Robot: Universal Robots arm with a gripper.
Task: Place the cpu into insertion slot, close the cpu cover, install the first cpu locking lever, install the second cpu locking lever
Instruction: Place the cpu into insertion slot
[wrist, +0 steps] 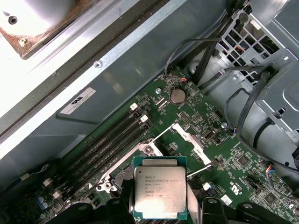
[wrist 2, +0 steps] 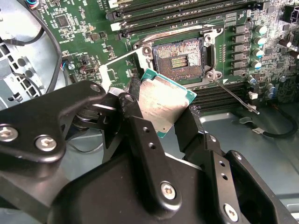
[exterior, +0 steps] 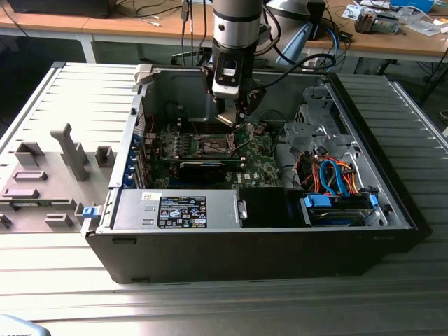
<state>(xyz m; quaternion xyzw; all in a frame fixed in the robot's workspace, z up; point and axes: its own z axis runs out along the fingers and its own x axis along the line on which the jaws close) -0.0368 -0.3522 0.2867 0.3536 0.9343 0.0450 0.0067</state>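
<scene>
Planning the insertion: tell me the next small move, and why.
Probably carry the cpu sideways until it sits squarely over the insertion slot. The gripper holds it above the board, beside the slot rather than over it, and the slot lies open and empty.

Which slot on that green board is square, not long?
The small dark socket with a silvery metal rim, near the flat silver-grey square chip in the jaws; the black memory slots nearby are long, narrow.

Insertion slot (wrist 2: 180, 58) is lying open to approach from above. Gripper (wrist 2: 159, 114), clamping the cpu (wrist 2: 163, 105), is hovering just beside it. Raised cpu cover (wrist: 187, 135) and a thin locking lever (wrist 2: 236, 96) are flanking the socket. Memory slots (wrist 2: 187, 11) and drive cage (exterior: 315, 126) are crowding the sides.
</scene>
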